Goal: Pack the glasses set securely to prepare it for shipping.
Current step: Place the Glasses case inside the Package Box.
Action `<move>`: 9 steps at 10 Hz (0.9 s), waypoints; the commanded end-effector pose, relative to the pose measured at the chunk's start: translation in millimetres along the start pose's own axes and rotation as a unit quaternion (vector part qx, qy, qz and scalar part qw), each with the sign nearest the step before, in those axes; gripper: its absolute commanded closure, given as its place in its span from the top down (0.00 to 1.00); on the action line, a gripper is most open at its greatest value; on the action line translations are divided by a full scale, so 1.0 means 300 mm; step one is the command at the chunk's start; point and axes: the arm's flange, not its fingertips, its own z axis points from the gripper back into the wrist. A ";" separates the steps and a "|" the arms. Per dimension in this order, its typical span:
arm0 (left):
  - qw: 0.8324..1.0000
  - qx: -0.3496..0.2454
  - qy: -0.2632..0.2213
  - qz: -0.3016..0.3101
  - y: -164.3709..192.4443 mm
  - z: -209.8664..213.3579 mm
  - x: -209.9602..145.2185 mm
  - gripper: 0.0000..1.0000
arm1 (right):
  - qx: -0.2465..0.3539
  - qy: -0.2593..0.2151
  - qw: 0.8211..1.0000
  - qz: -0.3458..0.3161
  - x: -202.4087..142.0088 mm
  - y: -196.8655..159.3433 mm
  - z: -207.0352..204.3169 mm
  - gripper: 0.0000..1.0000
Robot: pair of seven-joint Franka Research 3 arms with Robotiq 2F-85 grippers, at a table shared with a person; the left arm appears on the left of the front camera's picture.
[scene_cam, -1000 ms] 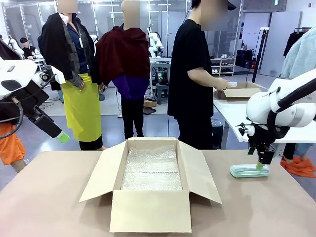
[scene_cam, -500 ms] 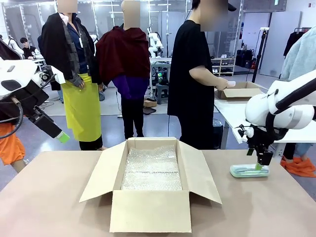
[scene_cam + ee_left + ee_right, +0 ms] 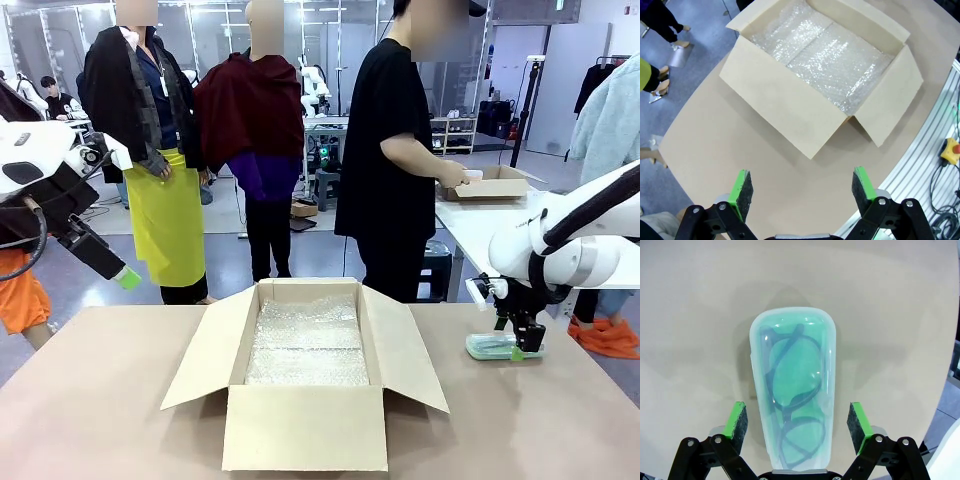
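A mint-green glasses case (image 3: 492,346) (image 3: 793,385) with a clear top lies flat on the table at the right, dark-framed glasses visible inside. My right gripper (image 3: 521,349) (image 3: 798,421) is open and lowered over it, one green pad on each long side, neither touching. My left gripper (image 3: 125,277) (image 3: 802,185) hangs open and empty high at the table's left. An open cardboard box (image 3: 305,375) (image 3: 822,80) lined with bubble wrap stands mid-table.
A person in black (image 3: 390,150) stands beyond the far edge, turned to a side table with a smaller box (image 3: 485,185). Other people stand farther back. Bare brown tabletop (image 3: 100,400) surrounds the box.
My right gripper has dropped lower and shifted slightly left, coming down around the mint-green case. The left arm has not moved.
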 end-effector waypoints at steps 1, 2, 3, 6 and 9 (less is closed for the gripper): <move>1.000 0.001 -0.001 -0.002 0.001 0.004 -0.002 1.00 | 0.014 -0.012 1.000 0.004 -0.008 -0.039 -0.029 1.00; 1.000 0.001 -0.001 -0.002 0.001 0.004 -0.002 1.00 | 0.023 -0.013 1.000 0.003 -0.013 -0.043 -0.044 1.00; 1.000 0.001 -0.001 -0.002 0.001 0.004 -0.002 1.00 | 0.030 -0.011 1.000 -0.001 -0.019 -0.047 -0.056 0.95; 1.000 0.001 -0.001 -0.002 0.001 0.004 -0.002 1.00 | 0.034 -0.006 0.999 -0.002 -0.017 -0.050 -0.069 0.62; 1.000 0.001 -0.001 -0.002 0.001 0.004 -0.002 1.00 | 0.038 -0.004 0.999 -0.009 -0.002 -0.041 -0.012 0.45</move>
